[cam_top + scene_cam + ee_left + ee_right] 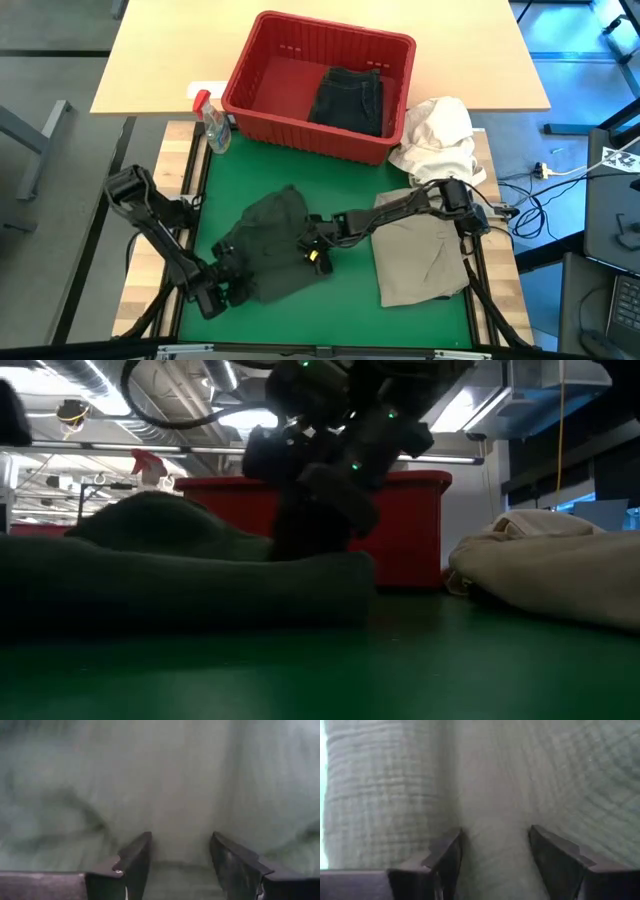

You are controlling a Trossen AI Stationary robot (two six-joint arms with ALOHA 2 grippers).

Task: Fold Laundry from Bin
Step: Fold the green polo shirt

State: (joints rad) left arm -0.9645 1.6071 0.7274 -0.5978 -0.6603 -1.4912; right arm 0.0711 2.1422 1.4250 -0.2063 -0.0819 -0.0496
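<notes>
A dark charcoal garment lies crumpled on the green mat; it also shows in the low view. My left gripper is at its near left edge, open over the cloth. My right gripper is at its right edge, open over the cloth. A khaki-beige garment lies folded flat on the mat's right side. The red bin stands on the far table with another dark garment inside. My left gripper holds its two fingers apart at the charcoal garment's cloth, coming low from the table's near left. The cloth fills the view, and the garment rests on the mat. One layer or several, I cannot tell. My right gripper holds its two fingers apart at a raised fold of the charcoal garment, coming from the table's right, slanting down. The fold runs along the fingers. The garment's bulk rests on the mat.
A white cloth bundle lies beside the bin's right end, just beyond the khaki garment. A small clear spray bottle with a red top stands at the bin's left end. Bare mat shows along the near edge.
</notes>
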